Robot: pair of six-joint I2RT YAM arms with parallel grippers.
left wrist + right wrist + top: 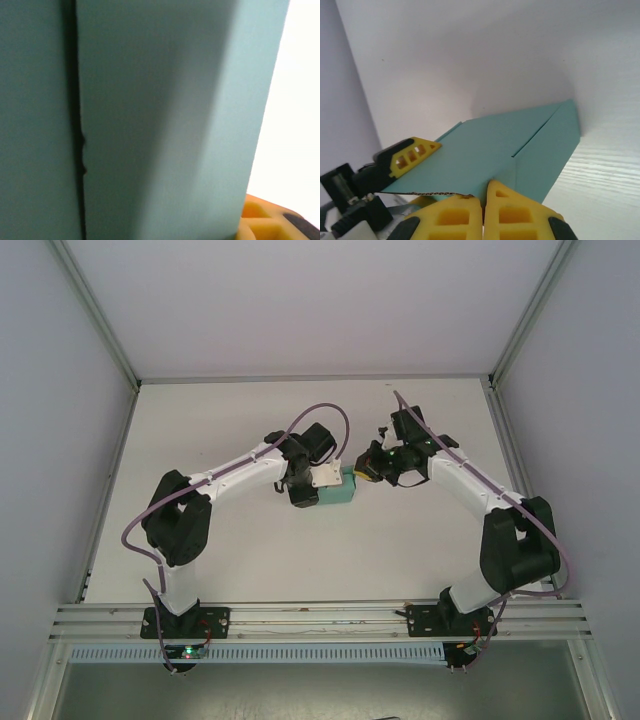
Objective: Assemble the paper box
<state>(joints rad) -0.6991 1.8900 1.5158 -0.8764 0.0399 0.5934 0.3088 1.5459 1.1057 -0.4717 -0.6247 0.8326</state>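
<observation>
The paper box (342,490) sits on the middle of the table (300,570), between my two arms. My left gripper (322,480) is clamped on it from the left, one finger (415,152) flat on a broad face, I judge to steady it. My right gripper (484,189) has its jaws pressed together, tips against the box's right side, a blunt pusher for seating a flap.

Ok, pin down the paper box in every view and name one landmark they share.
Top external: paper box mid-table, near the picture's centre.
Left wrist: the box spans left and centre, very close up.
Right wrist: the box sits lower centre, just above the right hand.
Shared landmark: the white table.
</observation>
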